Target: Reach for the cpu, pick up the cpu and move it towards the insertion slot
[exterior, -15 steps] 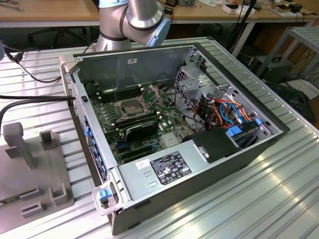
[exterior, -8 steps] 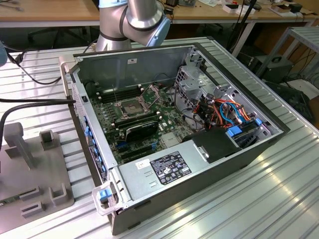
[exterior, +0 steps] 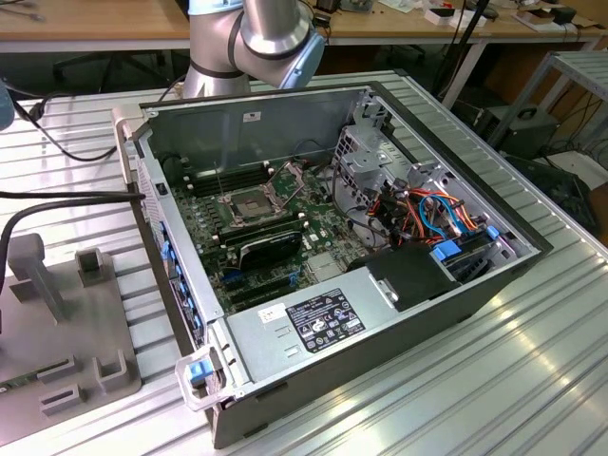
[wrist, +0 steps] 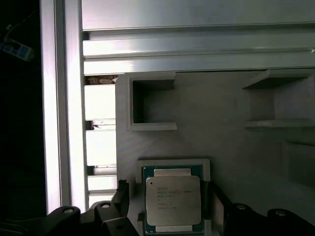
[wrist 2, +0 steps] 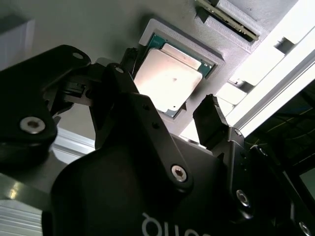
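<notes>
The cpu (wrist 2: 167, 78) (wrist: 173, 200) is a pale square chip lying flat in a shallow recess of a grey holder plate (wrist: 221, 128). In both wrist views my gripper (wrist 2: 167, 93) (wrist: 170, 204) is open and hangs over the chip, one black finger (wrist 2: 124, 63) on one side of it and the other finger (wrist 2: 210, 118) on the opposite side. Neither finger visibly touches the chip. The insertion slot (exterior: 249, 204) is the square metal-framed socket on the motherboard inside the open computer case (exterior: 285, 123), in the exterior view.
The grey holder plate (exterior: 66, 323) with raised brackets lies on the ribbed aluminium table (exterior: 456, 380) at the exterior view's left of the case. Beside the socket sit a black expansion card (exterior: 271, 249), memory slots, cables (exterior: 427, 214) and a drive cage. The arm's base (exterior: 252, 38) stands behind the case.
</notes>
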Robot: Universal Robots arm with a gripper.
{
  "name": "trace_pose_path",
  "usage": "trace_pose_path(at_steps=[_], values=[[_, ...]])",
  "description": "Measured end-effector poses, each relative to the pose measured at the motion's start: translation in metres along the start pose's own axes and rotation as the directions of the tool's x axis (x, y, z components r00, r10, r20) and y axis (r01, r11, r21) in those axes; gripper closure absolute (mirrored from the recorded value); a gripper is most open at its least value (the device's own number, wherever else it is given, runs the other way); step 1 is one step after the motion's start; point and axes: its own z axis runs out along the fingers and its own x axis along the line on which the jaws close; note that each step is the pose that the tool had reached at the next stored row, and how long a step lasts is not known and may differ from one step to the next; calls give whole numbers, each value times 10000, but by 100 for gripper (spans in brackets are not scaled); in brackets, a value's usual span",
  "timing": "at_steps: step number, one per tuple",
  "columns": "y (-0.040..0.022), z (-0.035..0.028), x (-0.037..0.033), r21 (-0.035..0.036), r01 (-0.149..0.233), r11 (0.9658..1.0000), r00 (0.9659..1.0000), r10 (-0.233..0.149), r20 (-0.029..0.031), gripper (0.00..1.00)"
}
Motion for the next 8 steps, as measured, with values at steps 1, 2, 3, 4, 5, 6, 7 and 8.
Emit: trace_pose_path(at_steps=[1, 2, 3, 4, 5, 6, 7, 8], values=[[-1, 0, 0, 9, 0, 10000, 10000, 0, -1, 26], [-1, 1, -2, 10, 0, 10000, 10000, 0, -1, 26], [-1, 3, -4, 10, 1, 10000, 10000, -1, 0, 26], [-2, 4, -5, 10, 1, 10000, 10000, -1, -1, 26], [-1, 5, -7, 9, 0, 10000, 10000, 0, 0, 28], [-2, 5, -8, 10, 1, 10000, 10000, -1, -1, 35], [-1, 5, -10, 11, 1, 10000, 10000, -1, -1, 35], [-1, 5, -14, 10, 1, 10000, 10000, -1, 0, 42]])
